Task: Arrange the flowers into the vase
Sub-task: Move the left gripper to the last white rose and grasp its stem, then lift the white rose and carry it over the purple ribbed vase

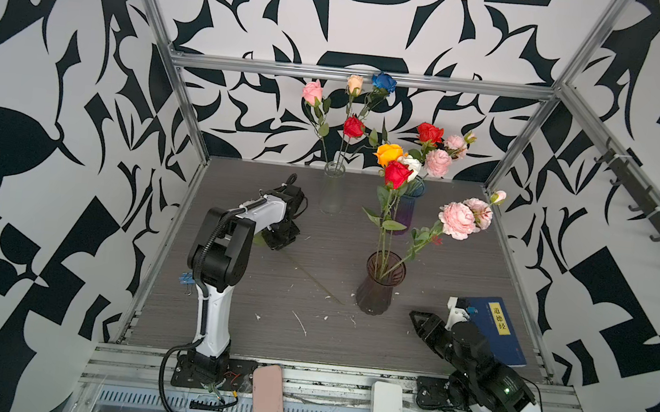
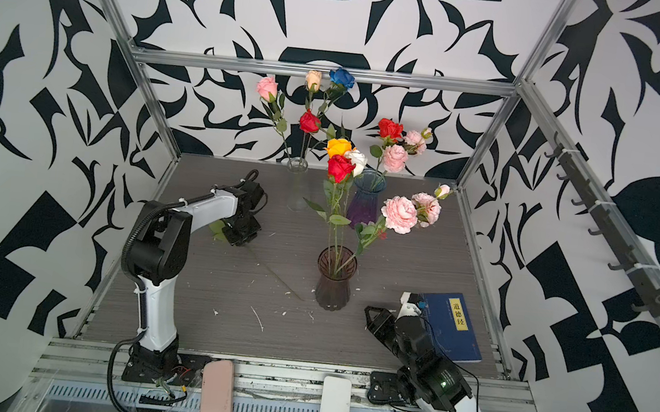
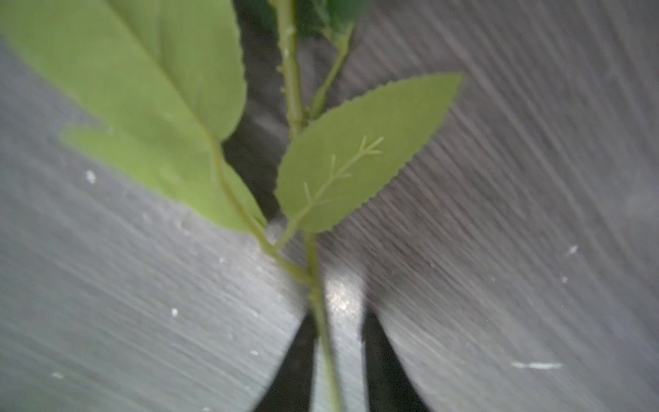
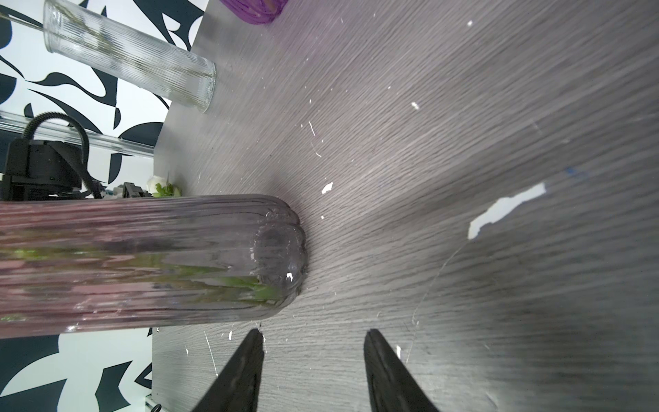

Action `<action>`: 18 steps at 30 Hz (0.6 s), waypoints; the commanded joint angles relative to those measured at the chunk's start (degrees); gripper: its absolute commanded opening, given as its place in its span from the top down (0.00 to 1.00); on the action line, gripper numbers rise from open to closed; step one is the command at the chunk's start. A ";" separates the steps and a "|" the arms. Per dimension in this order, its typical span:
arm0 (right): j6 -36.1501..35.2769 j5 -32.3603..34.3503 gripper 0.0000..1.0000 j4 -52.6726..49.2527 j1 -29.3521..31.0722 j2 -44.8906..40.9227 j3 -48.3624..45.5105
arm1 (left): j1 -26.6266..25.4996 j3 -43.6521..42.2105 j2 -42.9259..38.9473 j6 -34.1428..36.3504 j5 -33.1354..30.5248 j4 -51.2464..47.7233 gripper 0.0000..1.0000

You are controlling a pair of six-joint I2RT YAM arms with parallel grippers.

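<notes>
Three vases stood on the table (image 1: 264, 342): a clear vase (image 1: 332, 192) holding roses (image 1: 354, 127) at the back, a purple vase (image 2: 363, 206) to its right, and a dark vase (image 1: 376, 293) nearer the front, in the middle. The dark vase held a red rose (image 1: 397, 174) upright and a spray of pink carnations (image 1: 458, 219) leaning to the right.

One more flower lay flat on the table. Its stem (image 1: 314, 277) ran from under the left gripper (image 1: 281, 238) to a point just beside the dark vase's foot, apart from it. In both top views the arm hid its head. The right wrist view showed a white head (image 4: 156, 183) by that arm.

The left gripper was down at the table among the leaves (image 3: 367, 153). Its jaws were narrowly apart with the stem between them. A strip of table showed between the stem and one finger (image 3: 378, 367), so it was not clamped.

The right gripper (image 1: 416, 320) sat low at the front right beside a blue book (image 1: 490, 330). It was empty, with its jaws moderately open and pointing toward the dark vase.
</notes>
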 commanded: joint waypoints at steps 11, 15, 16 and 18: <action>-0.78 1.21 0.50 -0.37 -0.20 -0.34 -0.03 | 2.20 -4.93 -16.02 -2.89 -2.26 -5.88 1.00; -0.48 1.12 0.50 -0.14 -0.20 -0.34 -0.19 | 0.04 -4.68 -29.72 -5.05 -4.17 -6.58 1.00; -0.34 1.12 0.50 -0.01 -0.20 -0.40 -0.27 | -1.60 -4.07 -33.36 -5.33 -5.93 -5.72 1.00; -0.12 1.03 0.50 0.14 -0.20 -0.40 -0.44 | -5.78 -2.92 -39.64 -3.59 -9.47 -1.04 1.00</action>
